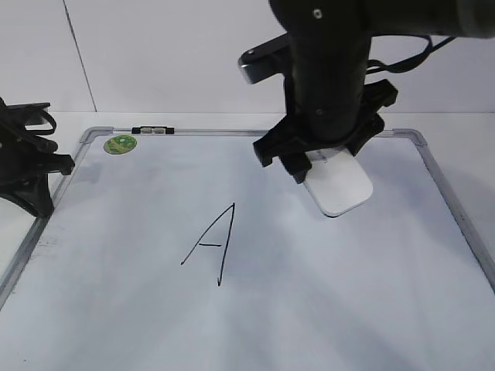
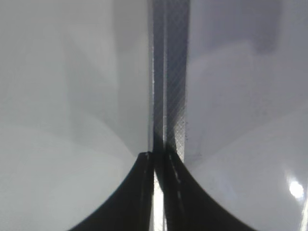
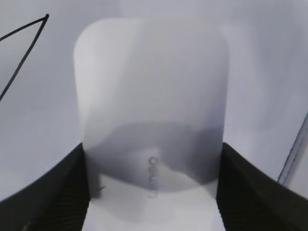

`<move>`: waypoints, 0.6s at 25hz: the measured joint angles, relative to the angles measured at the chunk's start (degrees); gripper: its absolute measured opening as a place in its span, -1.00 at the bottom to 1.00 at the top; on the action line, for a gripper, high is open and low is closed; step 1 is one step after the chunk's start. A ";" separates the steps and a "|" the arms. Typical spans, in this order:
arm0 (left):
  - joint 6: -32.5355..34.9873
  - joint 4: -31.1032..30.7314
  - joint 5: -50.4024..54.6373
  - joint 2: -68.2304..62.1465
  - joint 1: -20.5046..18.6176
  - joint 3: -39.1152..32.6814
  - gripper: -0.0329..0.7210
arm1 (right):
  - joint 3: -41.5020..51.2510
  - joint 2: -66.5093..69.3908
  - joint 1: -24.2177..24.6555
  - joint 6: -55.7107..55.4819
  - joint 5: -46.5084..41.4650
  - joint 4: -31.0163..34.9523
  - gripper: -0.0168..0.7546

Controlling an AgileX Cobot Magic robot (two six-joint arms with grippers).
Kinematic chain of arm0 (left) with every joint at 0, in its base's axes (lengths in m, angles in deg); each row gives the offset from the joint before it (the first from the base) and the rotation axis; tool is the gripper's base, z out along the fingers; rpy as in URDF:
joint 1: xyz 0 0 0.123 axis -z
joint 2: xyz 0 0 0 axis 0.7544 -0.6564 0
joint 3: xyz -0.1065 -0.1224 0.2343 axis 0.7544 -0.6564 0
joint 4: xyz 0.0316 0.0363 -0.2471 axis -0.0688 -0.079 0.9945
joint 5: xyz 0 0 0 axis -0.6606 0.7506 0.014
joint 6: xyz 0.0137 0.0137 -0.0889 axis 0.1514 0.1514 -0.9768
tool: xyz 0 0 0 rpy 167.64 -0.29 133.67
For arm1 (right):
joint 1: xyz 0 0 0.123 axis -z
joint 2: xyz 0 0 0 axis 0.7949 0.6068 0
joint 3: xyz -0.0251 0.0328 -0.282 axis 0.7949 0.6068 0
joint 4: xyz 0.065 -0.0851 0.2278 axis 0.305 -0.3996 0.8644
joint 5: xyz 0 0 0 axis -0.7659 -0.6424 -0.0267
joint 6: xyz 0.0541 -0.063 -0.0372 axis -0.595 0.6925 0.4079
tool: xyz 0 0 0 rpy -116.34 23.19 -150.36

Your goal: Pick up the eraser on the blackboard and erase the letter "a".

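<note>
The white eraser lies flat at the blackboard's far right, and I cannot tell whether it touches the surface. My right gripper is shut on it, one black finger against each long side. The right wrist view shows the eraser between the fingers, its grey mark on top. No small letter "a" shows in any view. The tall capital "A" stands mid-board. My left gripper is shut and empty at the board's left edge, over the grey frame in the left wrist view.
A round green sticker sits in the board's far left corner. A small black clip sits on the far frame rail. The right arm's black body hides the board behind the eraser. A stroke of the capital shows in the right wrist view.
</note>
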 joint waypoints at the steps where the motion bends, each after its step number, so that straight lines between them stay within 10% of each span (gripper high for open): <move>1: 0.00 0.00 0.00 0.00 0.00 0.00 -0.82 | 0.00 -0.45 1.07 -0.37 0.00 -0.13 0.51; 15: 0.00 0.00 0.00 0.00 0.00 0.00 -0.82 | 0.22 -4.08 21.03 1.17 -0.23 4.72 0.51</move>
